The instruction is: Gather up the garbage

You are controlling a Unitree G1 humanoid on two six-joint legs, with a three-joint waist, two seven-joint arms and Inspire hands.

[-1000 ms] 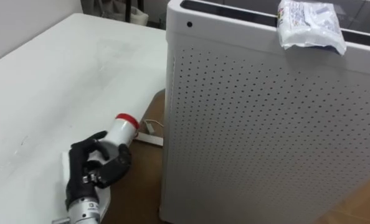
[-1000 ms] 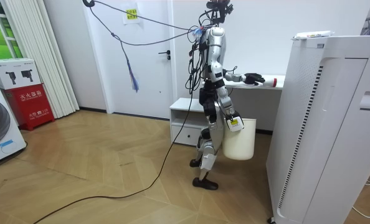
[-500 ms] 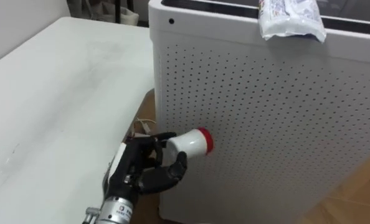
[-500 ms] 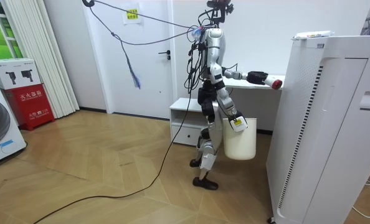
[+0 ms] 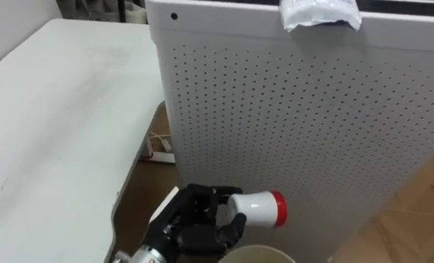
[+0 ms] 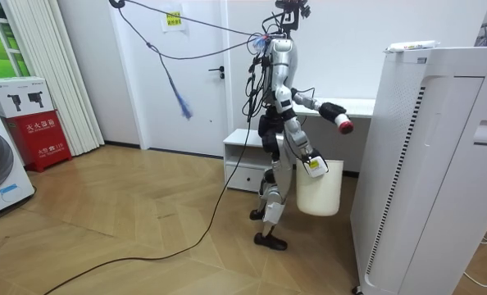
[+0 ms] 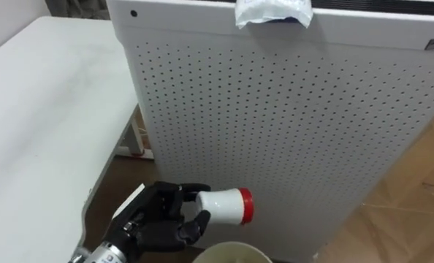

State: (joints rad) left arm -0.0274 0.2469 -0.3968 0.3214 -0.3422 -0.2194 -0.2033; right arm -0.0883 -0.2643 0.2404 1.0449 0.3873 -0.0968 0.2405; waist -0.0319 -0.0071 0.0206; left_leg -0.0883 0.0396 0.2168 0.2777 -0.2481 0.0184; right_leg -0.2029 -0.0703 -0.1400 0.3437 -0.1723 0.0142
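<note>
My left hand point(image 5: 195, 223) is shut on a white bottle with a red cap point(image 5: 257, 207), which lies sideways with the cap pointing right. It hangs in the air just above the rim of a white bin point(image 5: 257, 254), in front of a white perforated appliance point(image 5: 297, 109). The room view has my right hand point(image 6: 310, 161) holding the bin point(image 6: 320, 187) by its rim at hip height, with the left hand point(image 6: 329, 111) and bottle point(image 6: 343, 124) above it. A crumpled plastic packet point(image 5: 319, 13) lies on top of the appliance.
A white table point(image 5: 49, 131) runs along my left, and the white foot of its leg rests on the wooden floor between it and the appliance. I stand between the table and the tall appliance point(image 6: 428, 164). A low white cabinet point(image 6: 243, 160) stands behind me.
My left hand has carried the bottle off the table edge, right and down, to above the bin. The bin's rim has come into view. The camera has turned right.
</note>
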